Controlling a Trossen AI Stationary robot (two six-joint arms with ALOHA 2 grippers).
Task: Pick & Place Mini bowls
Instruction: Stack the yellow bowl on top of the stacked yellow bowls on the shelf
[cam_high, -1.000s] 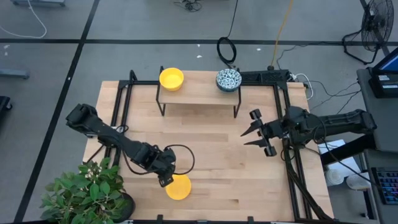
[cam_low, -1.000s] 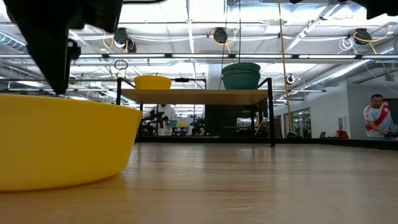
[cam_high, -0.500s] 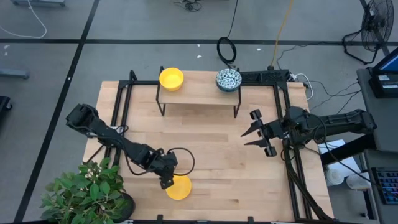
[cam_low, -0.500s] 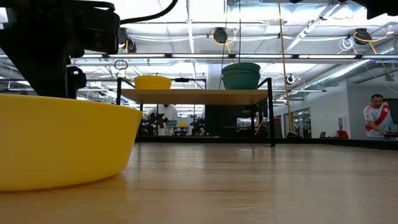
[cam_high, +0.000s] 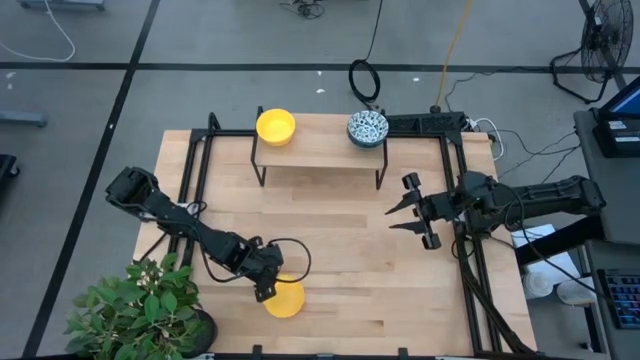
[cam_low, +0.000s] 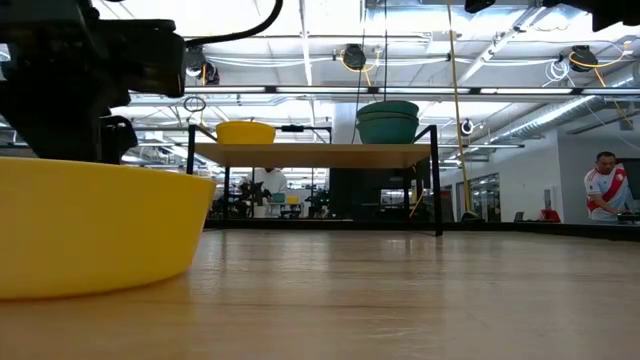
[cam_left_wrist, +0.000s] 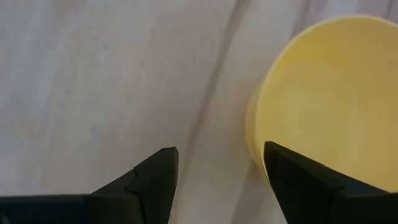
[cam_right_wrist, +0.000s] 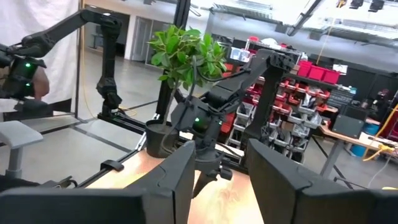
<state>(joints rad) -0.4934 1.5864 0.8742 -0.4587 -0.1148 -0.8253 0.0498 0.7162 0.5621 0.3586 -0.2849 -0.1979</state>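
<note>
Yellow bowl empty, rim btwn open left gripper fingers.

- A pale wooden bench stands on a grey floor crossed by dark lines.
- A potted plant sits at the bench's near left corner.
- A fan stands on the floor beyond the far right corner.
- Ceiling lights hang over an open hall.
- Red storage bins line shelves behind.

No text, label, brand or number can be read in any view. Nothing legible shows on any surface.
</note>
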